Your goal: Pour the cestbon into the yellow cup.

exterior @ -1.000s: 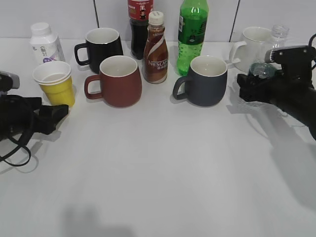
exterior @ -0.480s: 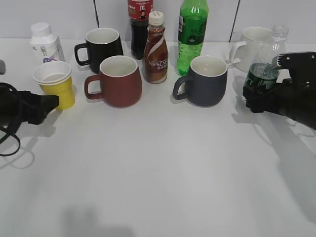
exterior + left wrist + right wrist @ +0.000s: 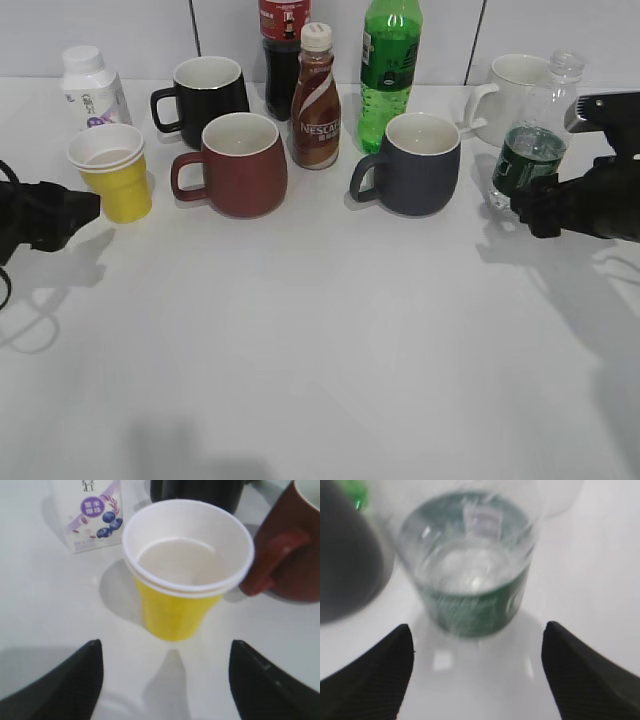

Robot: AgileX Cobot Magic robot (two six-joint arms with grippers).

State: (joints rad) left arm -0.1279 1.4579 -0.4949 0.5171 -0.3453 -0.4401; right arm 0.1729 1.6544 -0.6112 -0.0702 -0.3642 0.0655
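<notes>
Cestbon [image 3: 528, 150] and yellow cup [image 3: 115, 171] stand on white table [image 3: 320, 340].

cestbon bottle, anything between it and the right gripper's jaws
Nothing visible. In the right wrist view the cestbon bottle stands just ahead of the open jaws of the right gripper, with only bare white table between them. The grey mug sits off to its left.

Cestbon [image 3: 470, 575] blurred; maroon mug [image 3: 292, 540] edge-cropped

Both arms are matte black. The left pincer [image 3: 85, 210] trails a looping black cable. The right pincer [image 3: 530, 205] carries a grey block on top.
</notes>
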